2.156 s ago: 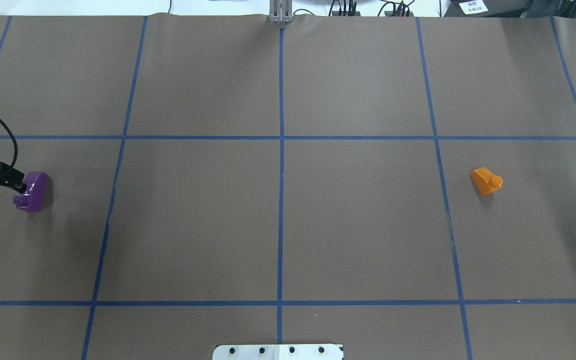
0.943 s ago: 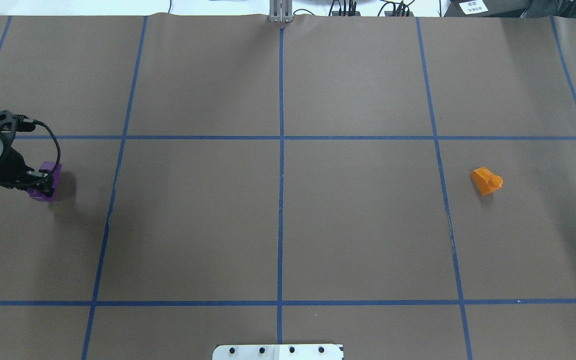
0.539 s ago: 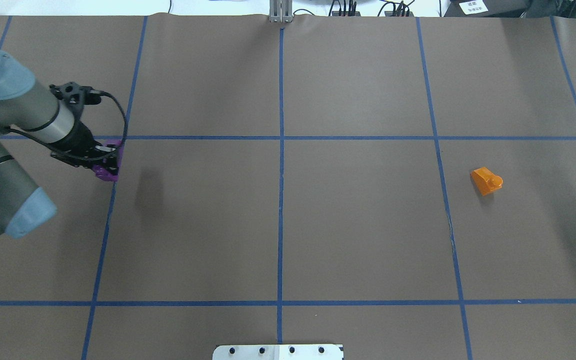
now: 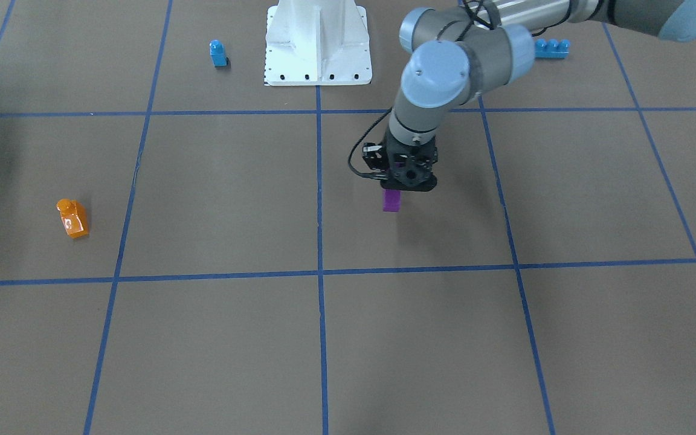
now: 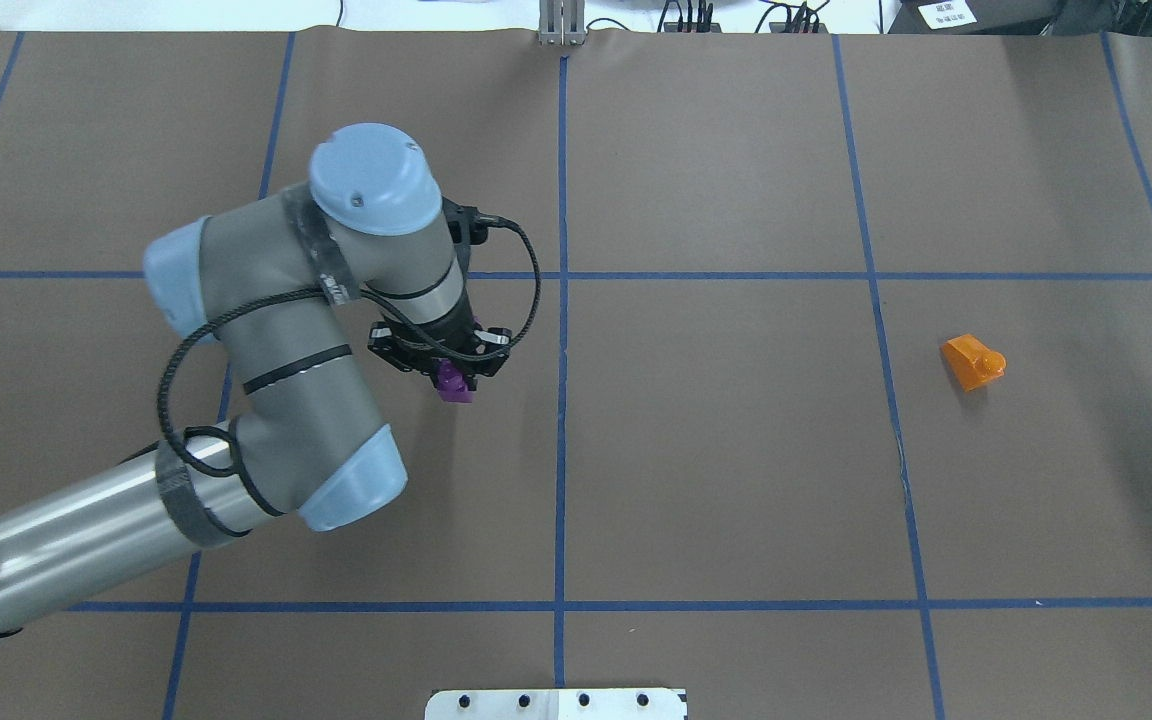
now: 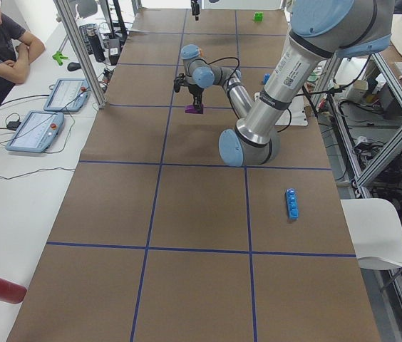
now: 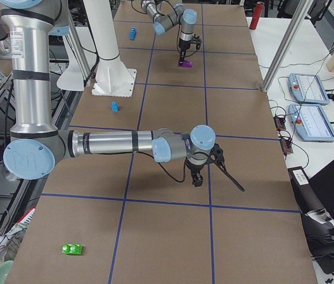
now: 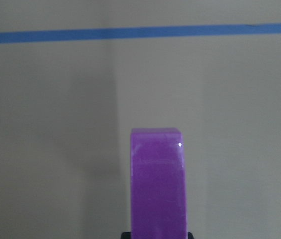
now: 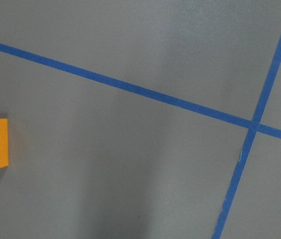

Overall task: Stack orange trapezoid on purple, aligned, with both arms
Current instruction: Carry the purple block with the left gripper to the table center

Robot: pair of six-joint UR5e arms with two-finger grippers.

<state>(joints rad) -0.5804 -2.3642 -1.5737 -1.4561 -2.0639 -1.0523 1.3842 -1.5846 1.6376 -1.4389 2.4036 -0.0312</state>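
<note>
Brown-paper table w/ blue tape grid. The orange trapezoid sits alone on the robot's right side, well apart from the rest. Left gripper is clamped on the purple brick, just on the robot's left of the centre line. Most of the brick hangs below the gripper; it clears the paper. Right gripper shows only in a side view, so open or closed can't be told. Its wrist cam has the orange piece at the frame edge, so it's prob. not over it yet.

Risks, by judgement:
- The glossy brick is held by little, so it may twist or slip at release and land tilted, stud not up; orange then won't seat.
- If the left arm hangs over the spot, the arms could clash.
- If the slopes don't match, the stack is misaligned.
</note>
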